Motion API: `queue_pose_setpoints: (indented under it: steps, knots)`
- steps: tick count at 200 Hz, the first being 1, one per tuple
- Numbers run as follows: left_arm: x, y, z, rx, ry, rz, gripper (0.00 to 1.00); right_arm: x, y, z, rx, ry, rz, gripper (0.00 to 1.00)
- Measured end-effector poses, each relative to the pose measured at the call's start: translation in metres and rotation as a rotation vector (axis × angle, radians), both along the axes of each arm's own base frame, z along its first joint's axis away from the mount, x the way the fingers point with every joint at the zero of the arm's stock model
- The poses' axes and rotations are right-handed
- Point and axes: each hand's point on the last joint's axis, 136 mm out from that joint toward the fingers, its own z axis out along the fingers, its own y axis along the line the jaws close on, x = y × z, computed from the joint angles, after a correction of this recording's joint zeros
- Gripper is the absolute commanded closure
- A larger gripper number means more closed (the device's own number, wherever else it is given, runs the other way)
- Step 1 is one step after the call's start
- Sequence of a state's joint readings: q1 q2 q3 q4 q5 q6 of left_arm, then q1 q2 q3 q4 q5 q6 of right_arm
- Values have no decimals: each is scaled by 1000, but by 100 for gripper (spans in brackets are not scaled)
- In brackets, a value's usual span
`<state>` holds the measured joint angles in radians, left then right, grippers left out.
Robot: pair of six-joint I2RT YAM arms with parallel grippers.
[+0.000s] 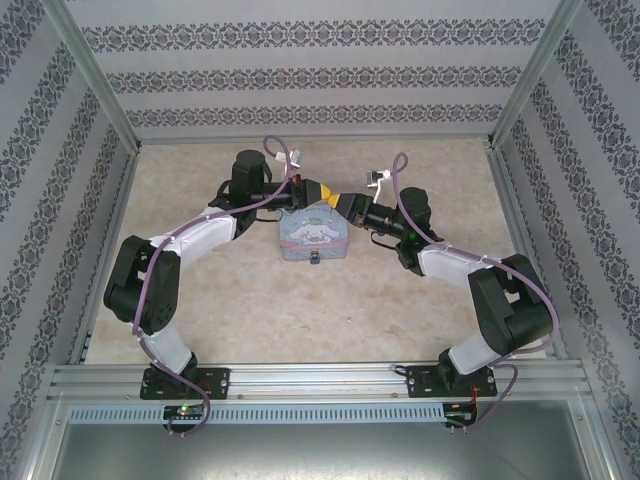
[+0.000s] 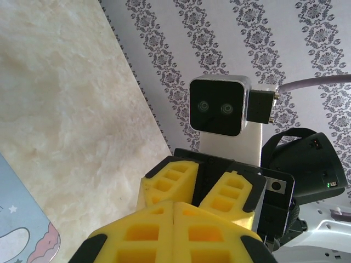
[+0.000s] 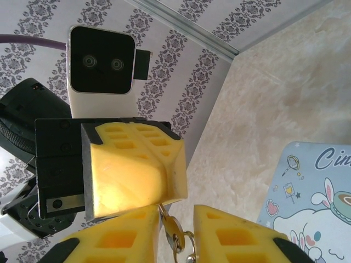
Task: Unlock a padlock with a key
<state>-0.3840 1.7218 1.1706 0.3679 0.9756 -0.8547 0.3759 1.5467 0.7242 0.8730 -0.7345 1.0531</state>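
Both grippers meet tip to tip above the far edge of the pale blue cartoon tin (image 1: 313, 238). My left gripper (image 1: 324, 195) (image 2: 174, 207) is shut, and the blade tip of the key (image 3: 176, 229) is pinched at its fingertips. The small metal key hangs down from there with a ring on its head. It sits in the gap of my right gripper (image 1: 337, 201) (image 3: 178, 215), whose yellow fingers (image 3: 123, 235) stand apart on either side. A tiny dark padlock (image 1: 316, 260) sits at the tin's near edge.
The tin lies mid-table on the beige marbled surface (image 1: 230, 300). Patterned walls and metal frame posts (image 1: 95, 80) enclose the workspace. The right wrist camera (image 2: 218, 104) and the left wrist camera (image 3: 101, 61) face each other closely.
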Motion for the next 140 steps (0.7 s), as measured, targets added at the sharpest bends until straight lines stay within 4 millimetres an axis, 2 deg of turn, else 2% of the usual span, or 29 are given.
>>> queue_pose_setpoints:
  steps: [44, 70, 127, 133, 140]
  knots:
    - [3, 1, 0, 1, -1, 14, 100, 0, 0, 1, 2, -2, -1, 90]
    - [4, 2, -1, 0, 5, 21, 100, 1, 0, 1, 5, -1, -5, 100]
    - [5, 3, -1, -2, 7, 26, 100, 1, -1, 2, 9, 5, -9, 100]
    - [5, 3, -1, -4, 7, 26, 94, 1, -1, 2, 10, 5, -9, 100]
    - [5, 3, -2, -5, 8, 28, 83, 1, -1, 1, 11, 7, -10, 100]
